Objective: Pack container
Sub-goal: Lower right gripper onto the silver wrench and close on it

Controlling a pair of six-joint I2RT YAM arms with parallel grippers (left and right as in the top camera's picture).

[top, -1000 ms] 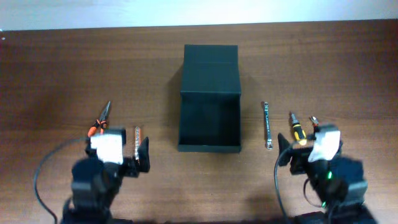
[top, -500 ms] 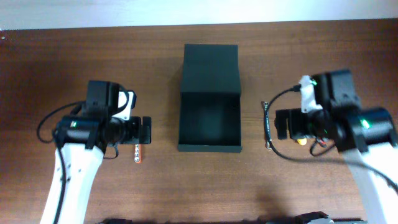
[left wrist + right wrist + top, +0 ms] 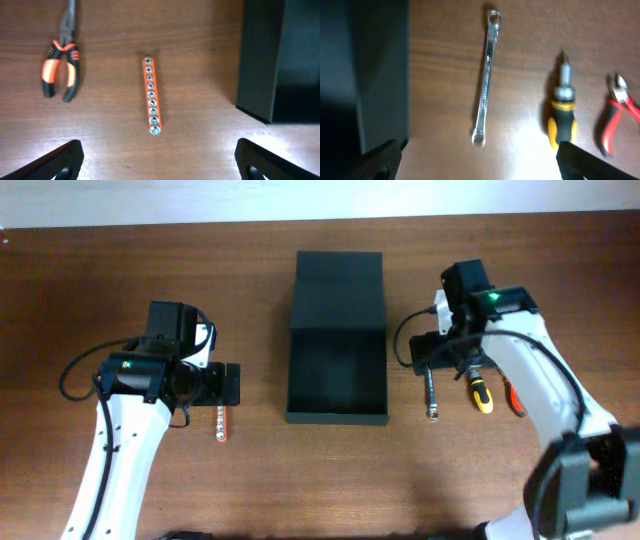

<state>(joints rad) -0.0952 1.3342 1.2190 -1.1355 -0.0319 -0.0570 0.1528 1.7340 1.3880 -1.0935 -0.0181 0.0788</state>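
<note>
Both arms have swung up from the near edge of the table since a second ago, and in the last half second the right one has drawn in closer to the container [image 3: 337,375]; the left has hardly shifted.

That container sits mid-table, a dark matte box with its flap lid [image 3: 339,288] laid open toward the far side and the tray's bare floor showing. Any lettering on the box or the tools is too small to read (the only marks that catch the eye are the small green lights on each arm).

To the left of the container, the left arm reaches in from the near edge, bent at the elbow, wrist turned toward the box. The left gripper [image 3: 231,385] hangs above the wood with its fingers [image 3: 65,159] spread wide and nothing between them. Below it lies an orange bit strip [image 3: 151,95], and further from the container, orange-handled pliers [image 3: 61,70].

To the right of the container, the right arm arches over from the near right corner. The right gripper [image 3: 428,355] is just as wide apart and empty-handed, poised over a slim silver wrench [image 3: 486,75] just beside the container wall. Beyond the wrench lie a yellow-and-black screwdriver [image 3: 562,117] and red-handled cutters [image 3: 617,120].
</note>
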